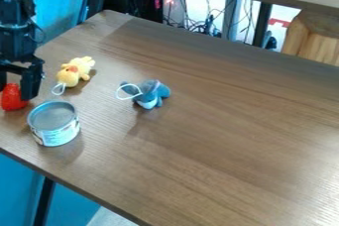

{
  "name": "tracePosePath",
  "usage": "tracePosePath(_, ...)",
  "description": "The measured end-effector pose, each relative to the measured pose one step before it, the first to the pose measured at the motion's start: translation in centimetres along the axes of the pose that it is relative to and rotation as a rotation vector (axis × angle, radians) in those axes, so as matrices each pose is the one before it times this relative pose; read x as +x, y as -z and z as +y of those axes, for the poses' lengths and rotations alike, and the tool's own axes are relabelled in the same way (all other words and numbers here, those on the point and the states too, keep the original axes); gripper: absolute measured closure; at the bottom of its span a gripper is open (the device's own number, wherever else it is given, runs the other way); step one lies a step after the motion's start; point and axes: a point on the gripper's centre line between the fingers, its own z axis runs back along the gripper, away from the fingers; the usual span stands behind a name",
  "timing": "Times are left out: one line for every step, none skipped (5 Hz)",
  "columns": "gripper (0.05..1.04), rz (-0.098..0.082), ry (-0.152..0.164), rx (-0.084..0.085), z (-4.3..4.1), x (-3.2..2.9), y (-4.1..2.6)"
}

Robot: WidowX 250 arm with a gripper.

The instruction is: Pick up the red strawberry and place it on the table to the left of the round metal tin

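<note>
One brown table (218, 136) is seen. At its left edge, the gripper (15, 93) is parted wide, no firm hold being evident. Near it, a can (54, 124) is placed; between the jaws, a red toy (12, 99). Grasping seems underway; centred closing is called for.

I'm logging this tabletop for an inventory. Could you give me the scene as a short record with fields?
gripper: black gripper, at the picture's left edge, right over the red object
nearest thing: red object, directly below it; whether it is held cannot be told
can: short round can, upright, in front of the red object and to its right
yellow toy: small yellow toy with a pale loop, behind the can
blue toy: blue-gray toy with a white loop, farthest right
surface: brown wood-grain table
</note>
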Motion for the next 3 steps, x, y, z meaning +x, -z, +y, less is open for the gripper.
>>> tracePosePath(0.079,-0.1106,0.0301,0.0407,-0.716,-0.132,-3.579)
tracePosePath(0.079,-0.0417,0.0915,0.0027,-2.815,1.241,-1.997)
tracePosePath(0.079,-0.0537,0.0481,-0.0491,-1.362,2.634,-2.378)
